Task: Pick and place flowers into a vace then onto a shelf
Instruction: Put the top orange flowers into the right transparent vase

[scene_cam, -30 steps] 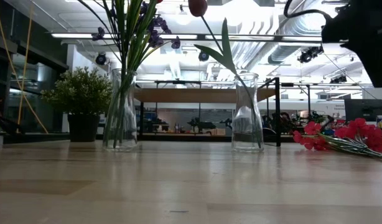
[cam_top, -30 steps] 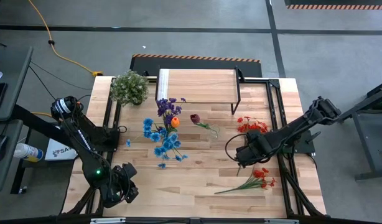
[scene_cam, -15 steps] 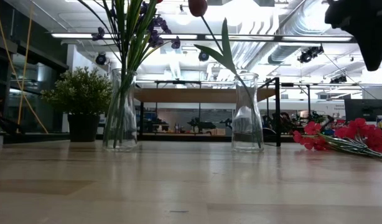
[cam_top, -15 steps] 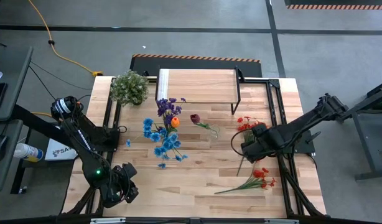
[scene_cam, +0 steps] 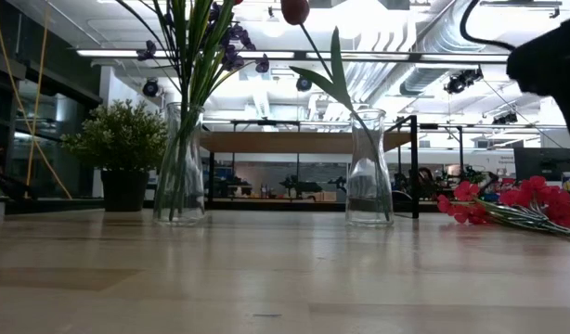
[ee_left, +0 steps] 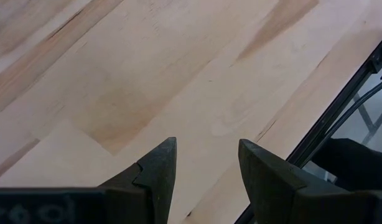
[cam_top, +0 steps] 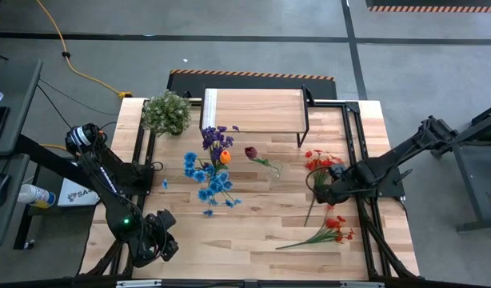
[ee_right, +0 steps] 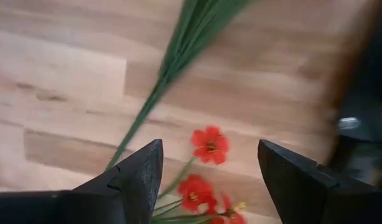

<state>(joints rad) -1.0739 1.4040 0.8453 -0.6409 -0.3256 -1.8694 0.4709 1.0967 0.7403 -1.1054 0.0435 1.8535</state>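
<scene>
Two red flower bunches lie flat on the table at the right: one (cam_top: 321, 162) with its stems (ee_right: 178, 68) running toward the near edge, the other (cam_top: 332, 231) nearer the front. My right gripper (cam_top: 325, 190) hangs open above the first bunch's stems, touching nothing; its fingers stand wide apart in the right wrist view (ee_right: 209, 180). A glass vase (scene_cam: 181, 167) holds blue, purple and orange flowers (cam_top: 212, 164). A second vase (scene_cam: 369, 169) holds a dark maroon flower (cam_top: 251, 152). The shelf (cam_top: 253, 110) stands at the far edge. My left gripper (ee_left: 203, 168) waits open at the near left (cam_top: 153, 240).
A bushy potted plant (cam_top: 167, 112) stands at the far left beside the shelf. Black frame rails (cam_top: 353, 136) run along the table's right side. Bare wood lies between the vases and the near edge (cam_top: 245, 240).
My right gripper has come down a little and turned, and still hangs over the far red bunch's stems, which it had covered before. The flowers and vases have stayed in place.
</scene>
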